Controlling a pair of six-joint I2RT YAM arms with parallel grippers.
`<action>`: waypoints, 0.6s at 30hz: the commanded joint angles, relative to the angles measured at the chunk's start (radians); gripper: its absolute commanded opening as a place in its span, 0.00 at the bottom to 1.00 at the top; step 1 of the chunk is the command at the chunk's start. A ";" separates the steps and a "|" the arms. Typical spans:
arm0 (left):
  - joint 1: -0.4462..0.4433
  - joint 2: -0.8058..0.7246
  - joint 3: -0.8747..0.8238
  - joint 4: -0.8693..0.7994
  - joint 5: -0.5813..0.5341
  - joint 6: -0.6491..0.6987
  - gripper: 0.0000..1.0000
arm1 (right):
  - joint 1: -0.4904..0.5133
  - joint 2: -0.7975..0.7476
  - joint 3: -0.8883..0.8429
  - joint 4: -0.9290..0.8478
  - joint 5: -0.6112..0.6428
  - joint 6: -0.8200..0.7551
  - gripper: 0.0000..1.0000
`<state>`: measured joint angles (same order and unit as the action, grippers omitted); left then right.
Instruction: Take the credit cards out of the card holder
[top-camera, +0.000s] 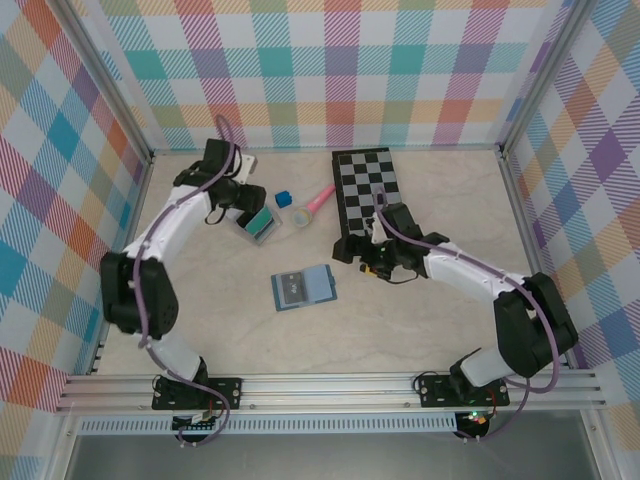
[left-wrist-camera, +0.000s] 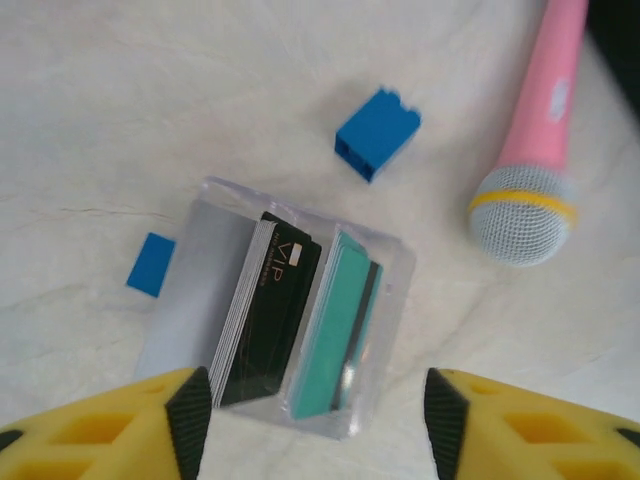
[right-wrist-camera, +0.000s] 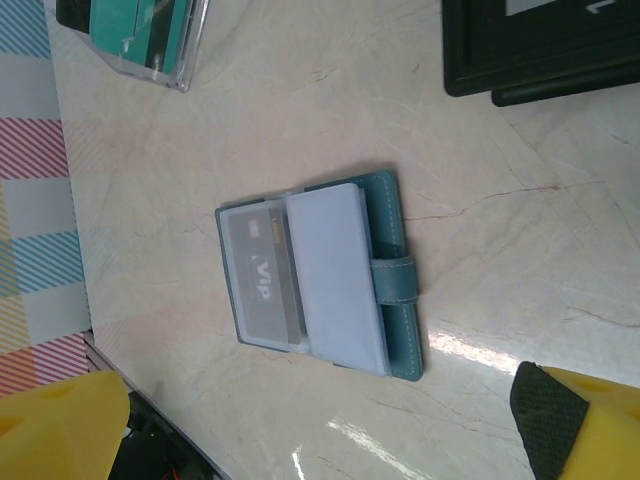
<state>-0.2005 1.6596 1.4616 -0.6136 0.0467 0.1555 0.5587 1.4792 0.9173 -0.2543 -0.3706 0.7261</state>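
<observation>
Inside clear box, credit cards

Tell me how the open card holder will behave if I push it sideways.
The card holder lies flat and thin on the glossy tabletop, so it likely slides rather than tips. Its clear sleeves probably flex, so it may fold under a lift.

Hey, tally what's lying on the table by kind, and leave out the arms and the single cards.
Card holder: 1
Clear card box: 1
Chessboard: 1
Pink toy microphone: 1
Blue block: 1
Small flat blue piece: 1
Total: 6
</observation>
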 joint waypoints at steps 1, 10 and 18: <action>0.003 -0.142 -0.110 0.056 0.038 -0.206 0.75 | 0.047 0.043 0.075 -0.079 0.046 -0.051 0.98; 0.006 -0.461 -0.374 0.086 -0.055 -0.485 1.00 | 0.253 0.257 0.344 -0.296 0.247 -0.144 0.88; 0.007 -0.597 -0.492 0.035 -0.016 -0.693 1.00 | 0.404 0.474 0.563 -0.476 0.424 -0.179 0.85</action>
<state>-0.2001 1.0920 0.9993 -0.5549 -0.0082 -0.4198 0.9405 1.8988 1.4231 -0.6086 -0.0360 0.5777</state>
